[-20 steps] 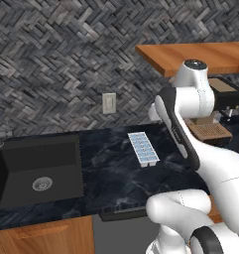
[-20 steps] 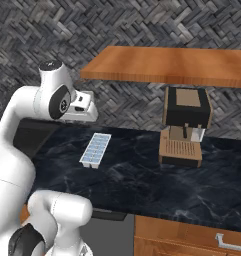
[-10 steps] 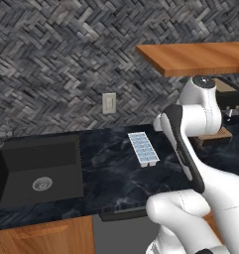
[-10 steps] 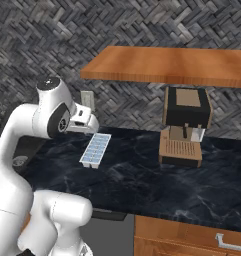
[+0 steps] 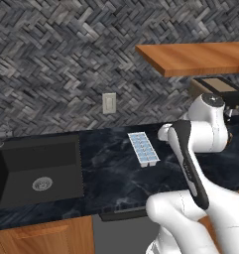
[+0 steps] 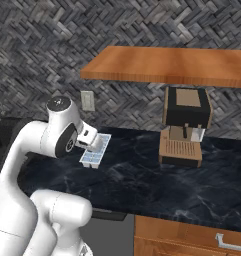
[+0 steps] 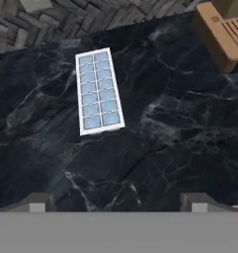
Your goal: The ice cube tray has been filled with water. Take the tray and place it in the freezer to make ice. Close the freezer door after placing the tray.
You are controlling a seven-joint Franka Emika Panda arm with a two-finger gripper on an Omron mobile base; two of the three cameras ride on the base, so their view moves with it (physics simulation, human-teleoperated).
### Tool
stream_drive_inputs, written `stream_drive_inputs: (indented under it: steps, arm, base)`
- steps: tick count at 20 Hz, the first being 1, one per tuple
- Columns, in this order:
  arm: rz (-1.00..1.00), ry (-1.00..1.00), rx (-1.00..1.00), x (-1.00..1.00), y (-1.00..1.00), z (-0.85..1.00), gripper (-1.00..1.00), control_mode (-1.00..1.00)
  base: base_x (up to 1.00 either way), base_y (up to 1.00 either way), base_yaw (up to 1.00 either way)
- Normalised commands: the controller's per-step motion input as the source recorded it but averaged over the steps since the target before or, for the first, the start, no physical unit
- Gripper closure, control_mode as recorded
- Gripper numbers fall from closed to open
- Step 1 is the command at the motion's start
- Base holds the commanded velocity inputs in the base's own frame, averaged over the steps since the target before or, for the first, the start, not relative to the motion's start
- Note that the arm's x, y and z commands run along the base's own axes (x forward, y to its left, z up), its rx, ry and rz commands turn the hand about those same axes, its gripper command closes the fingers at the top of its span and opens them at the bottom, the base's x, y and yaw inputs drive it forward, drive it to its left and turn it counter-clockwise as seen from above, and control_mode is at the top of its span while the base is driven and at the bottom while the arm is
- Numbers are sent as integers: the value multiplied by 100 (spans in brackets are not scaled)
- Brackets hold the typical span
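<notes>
The ice cube tray (image 7: 99,90) lies flat on the black marble counter (image 7: 179,128), its two-wide grid of cells filled with pale blue water. In the hand view it sits ahead and left of my gripper (image 7: 118,202), which is open, fingertips (image 7: 36,201) wide apart with nothing between them. The left base view has the tray (image 5: 143,149) mid-counter, just left of my arm. From the right base view, my hand (image 6: 87,137) hangs above the tray (image 6: 98,150) and hides its far left part. The freezer and the freezer door are out of view.
A black sink (image 5: 36,173) is sunk into the counter at the left. A wood-and-black coffee machine (image 6: 186,125) stands to the right under a wooden shelf (image 6: 167,65). A wall outlet (image 5: 109,103) sits behind the tray. The counter's front edge runs close below.
The arm has folded down and forward, bringing the hand lower over the counter near the tray. The tray has not moved. The gripper has stayed open.
</notes>
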Motion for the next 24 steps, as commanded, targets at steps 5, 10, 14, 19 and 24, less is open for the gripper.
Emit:
stream_drive_inputs:
  steps: [5, 10, 14, 19, 24]
  arm:
    - [-15, 4, 22, 0, -8, -24, -100, -100]
    - [-12, 13, 22, 0, -14, -25, -100, -100]
    - [-13, 12, 20, 0, -5, -34, -100, -100]
    - [-15, 9, 19, 24, 0, -40, -100, -100]
    - [-12, 2, 13, 28, -2, -27, -100, -100]
  base:
    - [0, 0, 0]
    - [0, 0, 0]
    - [0, 0, 0]
    - [0, 0, 0]
    - [0, 0, 0]
